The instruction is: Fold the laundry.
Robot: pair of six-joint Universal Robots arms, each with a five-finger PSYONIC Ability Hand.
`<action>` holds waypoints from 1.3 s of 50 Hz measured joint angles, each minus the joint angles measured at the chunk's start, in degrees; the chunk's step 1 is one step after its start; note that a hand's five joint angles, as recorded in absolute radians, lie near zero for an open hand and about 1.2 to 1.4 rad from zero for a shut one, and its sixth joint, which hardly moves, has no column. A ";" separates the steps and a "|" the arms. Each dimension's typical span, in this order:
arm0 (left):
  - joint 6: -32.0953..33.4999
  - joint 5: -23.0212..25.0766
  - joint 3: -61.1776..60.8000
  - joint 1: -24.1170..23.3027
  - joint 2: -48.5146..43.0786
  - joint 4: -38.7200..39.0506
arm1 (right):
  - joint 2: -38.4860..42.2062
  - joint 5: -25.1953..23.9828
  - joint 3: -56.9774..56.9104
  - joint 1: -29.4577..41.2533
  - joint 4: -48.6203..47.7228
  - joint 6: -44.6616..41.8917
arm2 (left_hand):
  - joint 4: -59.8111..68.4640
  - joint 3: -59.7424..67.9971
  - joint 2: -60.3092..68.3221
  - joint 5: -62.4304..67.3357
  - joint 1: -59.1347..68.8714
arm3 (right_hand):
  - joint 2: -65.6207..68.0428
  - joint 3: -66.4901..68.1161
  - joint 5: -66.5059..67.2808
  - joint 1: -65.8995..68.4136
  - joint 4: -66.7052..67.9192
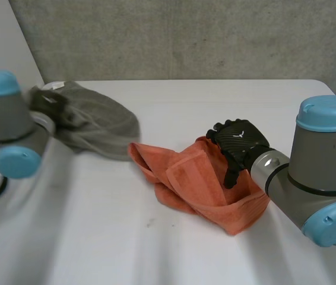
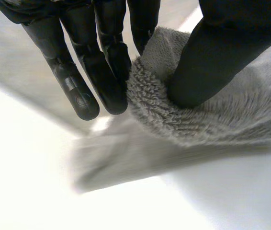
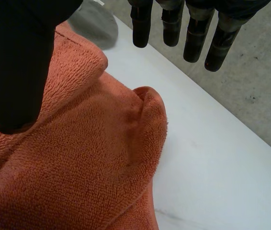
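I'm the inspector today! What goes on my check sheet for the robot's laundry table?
surface: white table, bare apart from two towels.
job's things: grey towel bunched at the far left; orange towel crumpled near the middle, beside it.
clutter: nothing seen.
hands: left hand pinches the grey towel's edge between fingers and thumb; right hand open, over the orange towel.
cables: nothing seen among the towels.
surroundings: concrete wall behind the table.
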 measured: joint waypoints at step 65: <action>-18.70 17.70 -11.59 -18.65 -0.64 5.43 | -9.27 -1.66 17.56 -2.22 4.02 -9.63 | -23.43 -21.78 -21.86 -21.18 -16.76 | 14.34 14.73 12.79 12.05 13.24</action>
